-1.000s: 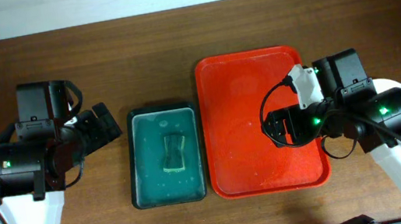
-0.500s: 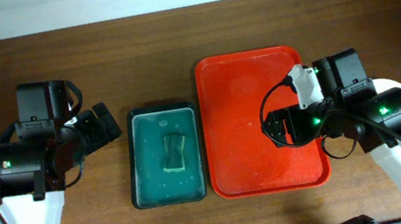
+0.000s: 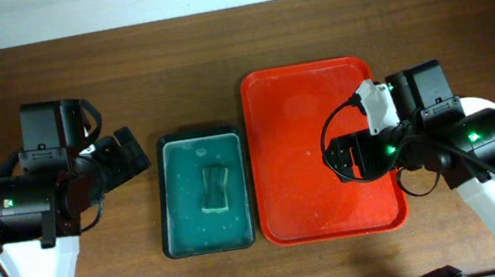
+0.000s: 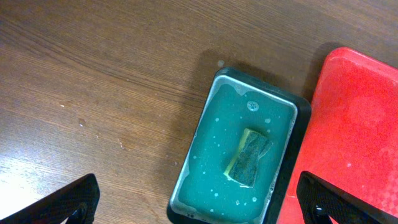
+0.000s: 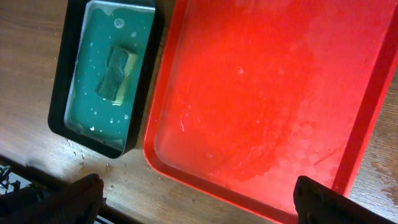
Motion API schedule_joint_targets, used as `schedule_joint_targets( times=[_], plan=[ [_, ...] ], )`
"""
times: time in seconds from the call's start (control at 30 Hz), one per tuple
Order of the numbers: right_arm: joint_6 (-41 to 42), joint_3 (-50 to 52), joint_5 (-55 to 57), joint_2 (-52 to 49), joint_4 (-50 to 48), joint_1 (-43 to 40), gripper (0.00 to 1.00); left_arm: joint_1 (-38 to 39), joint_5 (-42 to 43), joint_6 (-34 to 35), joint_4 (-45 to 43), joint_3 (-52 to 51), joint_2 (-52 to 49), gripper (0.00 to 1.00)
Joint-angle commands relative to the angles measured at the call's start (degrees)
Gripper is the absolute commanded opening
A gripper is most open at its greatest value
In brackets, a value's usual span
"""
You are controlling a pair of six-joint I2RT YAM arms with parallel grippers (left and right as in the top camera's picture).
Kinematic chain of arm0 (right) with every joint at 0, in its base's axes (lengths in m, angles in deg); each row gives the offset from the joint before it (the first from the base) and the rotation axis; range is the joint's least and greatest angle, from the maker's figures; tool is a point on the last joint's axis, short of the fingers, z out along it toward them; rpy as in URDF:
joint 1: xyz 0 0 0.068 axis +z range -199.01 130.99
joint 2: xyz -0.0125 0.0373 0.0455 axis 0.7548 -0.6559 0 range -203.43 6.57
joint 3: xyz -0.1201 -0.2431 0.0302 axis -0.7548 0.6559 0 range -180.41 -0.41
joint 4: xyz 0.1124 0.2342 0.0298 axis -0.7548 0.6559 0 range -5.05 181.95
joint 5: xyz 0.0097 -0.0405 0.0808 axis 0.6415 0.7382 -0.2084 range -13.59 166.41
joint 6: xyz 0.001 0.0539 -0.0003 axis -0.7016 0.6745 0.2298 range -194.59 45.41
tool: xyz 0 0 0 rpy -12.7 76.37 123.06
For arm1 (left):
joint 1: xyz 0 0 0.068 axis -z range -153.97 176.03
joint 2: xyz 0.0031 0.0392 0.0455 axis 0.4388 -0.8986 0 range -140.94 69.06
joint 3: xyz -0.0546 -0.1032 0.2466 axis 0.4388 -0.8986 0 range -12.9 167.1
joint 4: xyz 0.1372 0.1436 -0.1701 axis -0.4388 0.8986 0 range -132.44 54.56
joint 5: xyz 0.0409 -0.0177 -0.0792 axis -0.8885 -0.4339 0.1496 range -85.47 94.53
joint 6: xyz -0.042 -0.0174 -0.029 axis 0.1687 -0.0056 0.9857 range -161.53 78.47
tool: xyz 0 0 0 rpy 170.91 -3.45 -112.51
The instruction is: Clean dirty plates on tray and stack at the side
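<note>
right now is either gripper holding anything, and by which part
Nothing is held. The left gripper and the right gripper both stand wide open, with nothing between their jaws in either wrist view.

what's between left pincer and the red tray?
The dark green basin, with a sponge lying in it, sits between the left pincer and the tray; clearest in the overhead view.

The brown wood-grain worktop carries a white round dish, partly behind the right arm, and 2 more things, long sides parallel: the red tray, partly under the right end effector, and a dark green basin just ahead of the left end effector. Basin and tray lie just beside each other; whether they touch cannot be told.
</note>
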Motion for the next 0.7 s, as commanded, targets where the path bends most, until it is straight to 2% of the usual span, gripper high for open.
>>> schedule_joint_targets(
  times=[0.0,0.37,0.67],
  plan=[
    [-0.04,0.00,0.92,0.48,0.02,0.42,0.98,-0.46,-0.24,0.09,0.02,0.92,0.70,0.99],
    [-0.07,0.00,4.52,4.57,-0.57,0.42,0.98,-0.46,-0.24,0.09,0.02,0.92,0.70,0.99],
    [-0.09,5.20,16.11,27.41,-9.33,0.13,0.98,-0.46,-0.24,0.09,0.02,0.92,0.70,0.99]
  ],
)
